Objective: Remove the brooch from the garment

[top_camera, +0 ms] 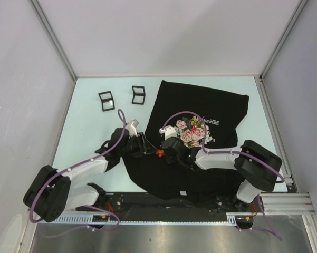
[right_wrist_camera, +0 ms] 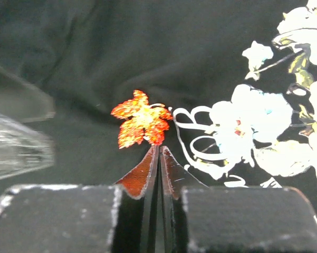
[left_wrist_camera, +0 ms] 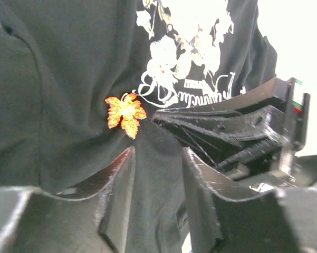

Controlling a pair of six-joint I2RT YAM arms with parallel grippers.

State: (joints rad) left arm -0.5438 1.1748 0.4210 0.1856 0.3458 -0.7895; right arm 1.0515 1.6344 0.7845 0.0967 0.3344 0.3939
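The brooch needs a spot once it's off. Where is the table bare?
Bare table left of the garment, between the two black frames and the left arm; also right of the garment. Crowded at the brooch, where left gripper and right gripper meet.

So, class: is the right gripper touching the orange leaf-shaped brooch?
Cannot tell. In the right wrist view the shut right gripper ends right at the lower edge of the brooch, showing neither gap nor contact plainly.
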